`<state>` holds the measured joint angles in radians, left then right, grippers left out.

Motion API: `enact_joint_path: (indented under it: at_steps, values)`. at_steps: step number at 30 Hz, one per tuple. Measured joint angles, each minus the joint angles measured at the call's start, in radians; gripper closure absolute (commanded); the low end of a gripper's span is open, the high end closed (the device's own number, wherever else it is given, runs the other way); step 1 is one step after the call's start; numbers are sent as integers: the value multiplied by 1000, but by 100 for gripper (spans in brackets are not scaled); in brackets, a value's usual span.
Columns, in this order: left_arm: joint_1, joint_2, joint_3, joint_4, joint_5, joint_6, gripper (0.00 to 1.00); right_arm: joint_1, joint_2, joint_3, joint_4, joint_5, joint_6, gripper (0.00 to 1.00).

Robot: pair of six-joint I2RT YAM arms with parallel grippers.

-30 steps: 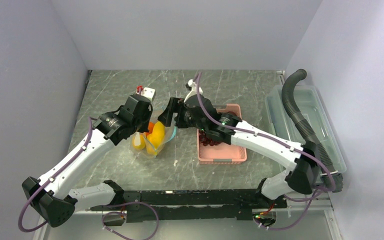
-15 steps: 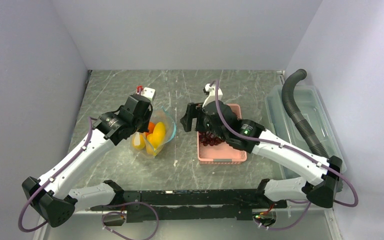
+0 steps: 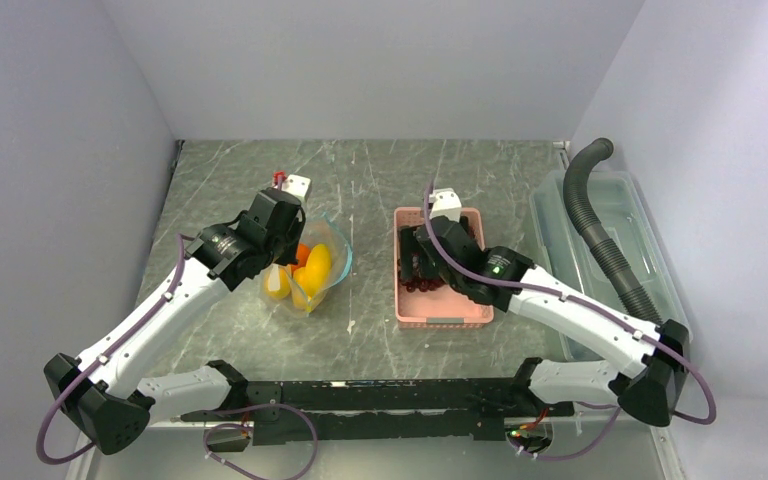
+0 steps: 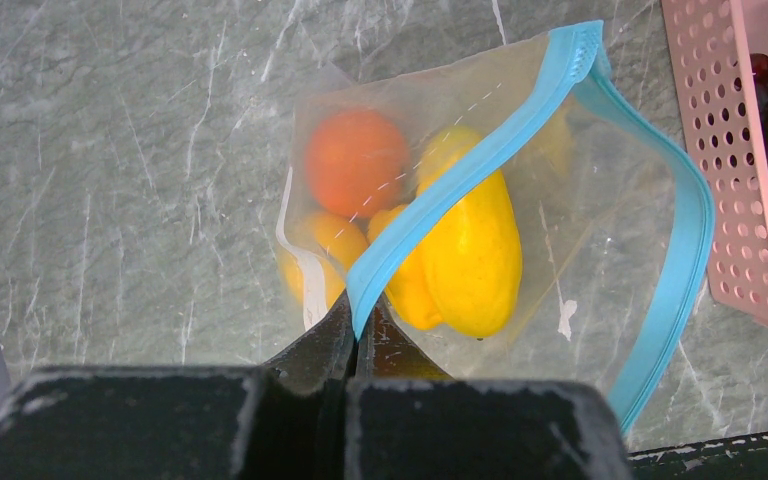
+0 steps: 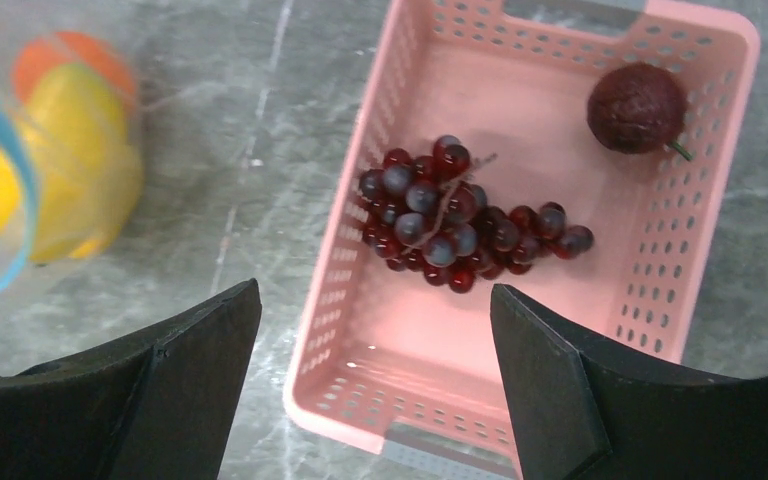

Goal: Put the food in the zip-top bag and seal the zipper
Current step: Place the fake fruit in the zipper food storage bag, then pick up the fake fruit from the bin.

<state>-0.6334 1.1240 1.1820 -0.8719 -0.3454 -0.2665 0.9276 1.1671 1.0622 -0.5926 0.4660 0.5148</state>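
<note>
Right fingers moved over pink basket

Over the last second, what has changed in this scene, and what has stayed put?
The right gripper swung to the right, away from the mouth of the zip-top bag. It now hovers open over the grapes in the pink basket and holds nothing. The left gripper stayed shut on the zipper. The yellow pieces and the orange inside did not move.

Noted thin, clear, faintly crinkled plastic film on zip-top bag; matt teal plastic on zipper. Saw smooth, waxy skin on yellow fruit, glossy beads on grapes. Found pink basket perforated matt plastic, table grey veined stone-look, scuffed.
</note>
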Motion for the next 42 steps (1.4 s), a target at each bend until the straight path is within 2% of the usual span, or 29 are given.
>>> enact_joint_path:
  at_steps: [13,27,33,42]
  values:
    - [0,18,0,0,0,0,100,-173,137,-76,4,-112,-49,8]
    - [0,19,0,0,0,0,100,-245,327,-76,88,-235,-122,4]
    - [0,19,0,0,0,0,100,-263,423,-58,105,-283,-119,4]
    - [0,19,0,0,1,1,100,-275,485,-34,139,-296,-80,5]
